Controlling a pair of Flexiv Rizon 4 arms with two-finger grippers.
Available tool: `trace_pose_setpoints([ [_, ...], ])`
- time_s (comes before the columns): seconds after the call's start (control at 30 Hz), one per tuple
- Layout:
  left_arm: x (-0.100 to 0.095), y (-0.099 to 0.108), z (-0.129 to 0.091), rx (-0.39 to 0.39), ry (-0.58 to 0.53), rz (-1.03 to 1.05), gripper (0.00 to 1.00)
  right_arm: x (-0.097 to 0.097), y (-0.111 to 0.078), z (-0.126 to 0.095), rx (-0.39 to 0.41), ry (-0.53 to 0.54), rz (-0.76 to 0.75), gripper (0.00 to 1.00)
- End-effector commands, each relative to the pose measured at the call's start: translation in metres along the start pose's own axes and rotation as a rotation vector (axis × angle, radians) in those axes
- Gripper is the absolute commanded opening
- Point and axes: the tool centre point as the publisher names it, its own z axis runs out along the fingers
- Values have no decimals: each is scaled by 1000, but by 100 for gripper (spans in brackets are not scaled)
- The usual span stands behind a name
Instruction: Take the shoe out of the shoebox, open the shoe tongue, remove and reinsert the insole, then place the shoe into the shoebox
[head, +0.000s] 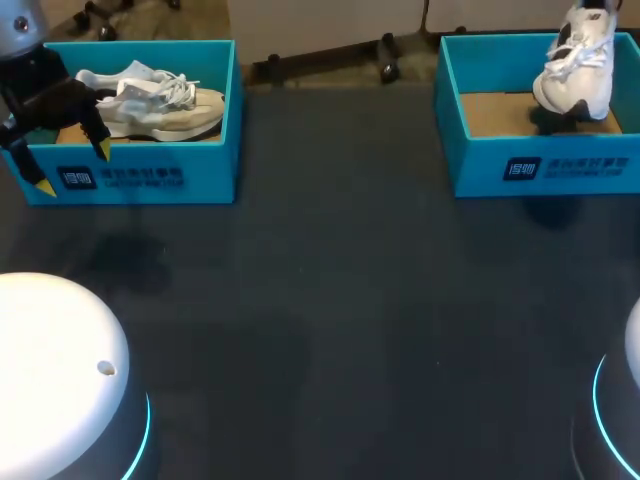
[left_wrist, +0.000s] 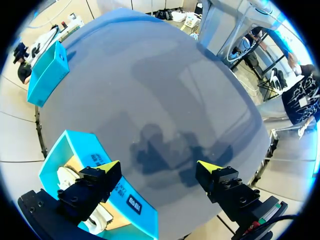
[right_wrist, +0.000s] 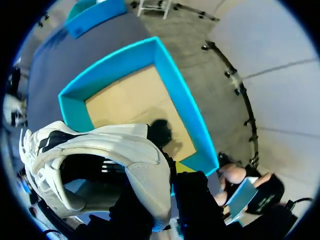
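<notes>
Right tool (right_wrist: 169, 174): clamped on the heel collar of the white shoe (head: 578, 62), which hangs above the right shoebox (head: 540, 168).
Left tool (left_wrist: 159, 167): fingers apart, well away from that shoebox.
Care: we clear its walls before swinging sideways.

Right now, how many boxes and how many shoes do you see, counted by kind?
Boxes: 2 (left box, right box)
Shoes: 2 (beige shoe, white shoe)
Total: 4
</notes>
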Motion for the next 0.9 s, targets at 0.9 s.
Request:
trace_pose_setpoints([
  [0.9, 0, 0, -1, -1, 2, 1, 100, 51, -49, -1, 109, 50, 973, 0],
])
